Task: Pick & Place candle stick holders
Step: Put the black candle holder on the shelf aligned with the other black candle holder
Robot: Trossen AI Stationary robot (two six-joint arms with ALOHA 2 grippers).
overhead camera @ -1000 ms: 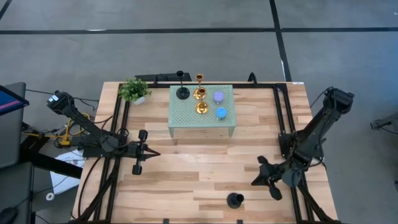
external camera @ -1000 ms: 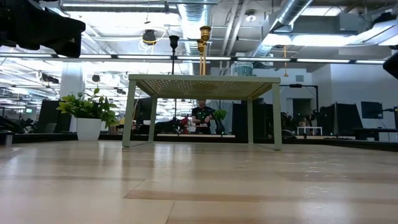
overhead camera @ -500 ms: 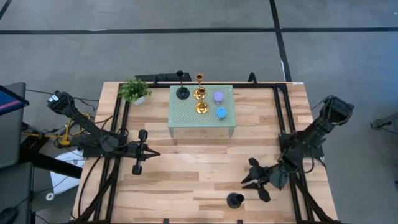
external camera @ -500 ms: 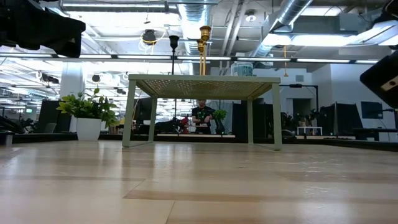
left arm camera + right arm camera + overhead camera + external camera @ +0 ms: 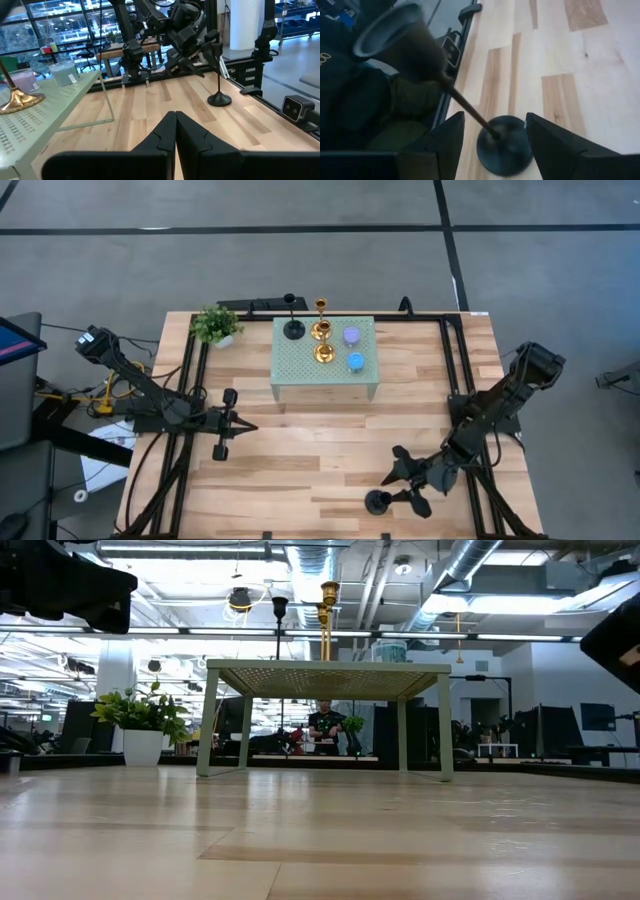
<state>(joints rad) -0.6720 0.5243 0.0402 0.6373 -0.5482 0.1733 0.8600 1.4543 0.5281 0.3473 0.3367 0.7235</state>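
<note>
Five candle holders stand on the green stand (image 5: 325,365); a sixth, a black candle holder (image 5: 376,501), waits at the table's near edge. The right gripper (image 5: 404,484), fingers spread, flanks its stem ungrasped. The left gripper (image 5: 222,424) rests closed.

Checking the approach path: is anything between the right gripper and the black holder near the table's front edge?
Nothing. In the right wrist view the open right gripper already straddles the black holder, fingers either side of its base; bare wood around it.

two dark jointed arms, black cables along them, each ending in a two-fingered claw.
</note>
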